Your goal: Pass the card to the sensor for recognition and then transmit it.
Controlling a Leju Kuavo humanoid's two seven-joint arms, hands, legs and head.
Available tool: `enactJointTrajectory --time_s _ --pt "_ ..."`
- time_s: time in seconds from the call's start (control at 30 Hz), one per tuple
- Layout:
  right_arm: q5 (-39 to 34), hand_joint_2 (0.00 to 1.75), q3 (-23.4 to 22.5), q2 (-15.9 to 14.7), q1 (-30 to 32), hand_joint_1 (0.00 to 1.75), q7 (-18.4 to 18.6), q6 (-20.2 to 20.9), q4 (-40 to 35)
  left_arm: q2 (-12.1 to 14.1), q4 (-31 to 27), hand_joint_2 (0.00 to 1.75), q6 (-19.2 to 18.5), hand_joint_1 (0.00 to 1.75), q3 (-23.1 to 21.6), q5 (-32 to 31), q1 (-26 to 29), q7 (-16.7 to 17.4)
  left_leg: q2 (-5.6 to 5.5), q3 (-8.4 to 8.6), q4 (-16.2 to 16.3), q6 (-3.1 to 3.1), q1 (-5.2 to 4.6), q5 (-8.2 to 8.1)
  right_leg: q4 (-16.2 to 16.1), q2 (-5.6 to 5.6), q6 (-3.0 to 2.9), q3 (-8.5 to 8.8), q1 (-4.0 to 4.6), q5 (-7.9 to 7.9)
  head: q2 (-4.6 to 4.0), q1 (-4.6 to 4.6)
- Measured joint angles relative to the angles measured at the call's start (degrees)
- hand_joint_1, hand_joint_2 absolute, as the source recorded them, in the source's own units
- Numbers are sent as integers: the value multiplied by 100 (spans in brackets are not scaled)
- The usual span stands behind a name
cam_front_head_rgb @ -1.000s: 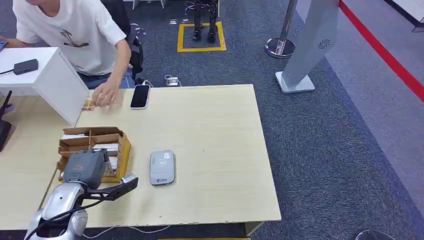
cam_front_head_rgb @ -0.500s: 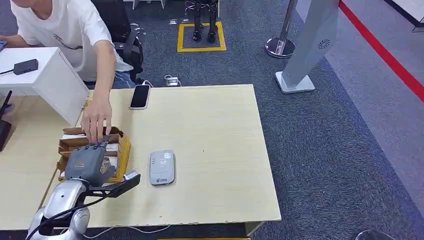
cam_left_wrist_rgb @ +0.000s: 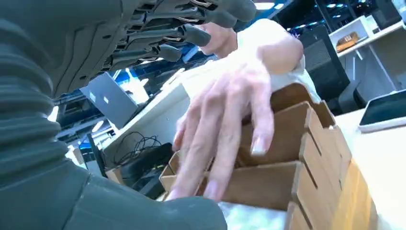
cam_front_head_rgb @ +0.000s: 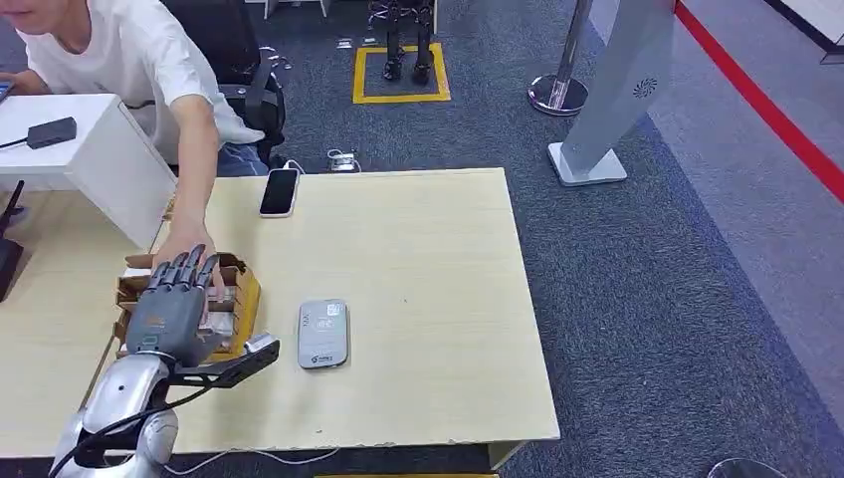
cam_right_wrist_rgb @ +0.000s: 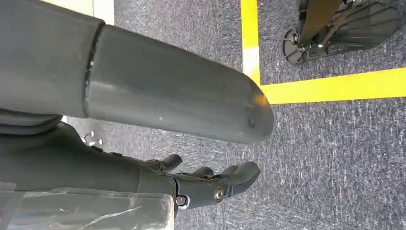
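A brown cardboard divider box (cam_front_head_rgb: pixel 246 296) with white cards (cam_front_head_rgb: pixel 221 297) in its slots stands at the table's left. My left hand (cam_front_head_rgb: pixel 175 303) hovers over it, fingers straight and spread, holding nothing. A person's hand (cam_front_head_rgb: pixel 185 242) reaches into the far end of the box, just beyond my fingertips. In the left wrist view that person's hand (cam_left_wrist_rgb: pixel 225 110) lies over the box's partitions (cam_left_wrist_rgb: pixel 311 143), under my dark fingers (cam_left_wrist_rgb: pixel 191 33). The grey card sensor (cam_front_head_rgb: pixel 322 334) lies flat to the right of the box. My right hand (cam_right_wrist_rgb: pixel 210 184) hangs over the carpet, its fingers loose and holding nothing.
A black phone (cam_front_head_rgb: pixel 280 191) lies at the far edge of the wooden table (cam_front_head_rgb: pixel 428 259). A white block (cam_front_head_rgb: pixel 95 159) stands at the far left, and the person sits behind it. Bare tabletop stretches to the right of the sensor.
The person's hand came from the table's far edge into the box. My left hand rose a little and its fingers straightened out over the box.
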Motion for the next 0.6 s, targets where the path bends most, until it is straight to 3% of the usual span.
enactJointTrajectory --time_s 0.6 --pt "-15 0 0 0 0 0 0 0 -7 0 -48 175 0 0 0 -2 -34 0 0 0 0 0 0 0 0 0 0 0 0 0 0 0"
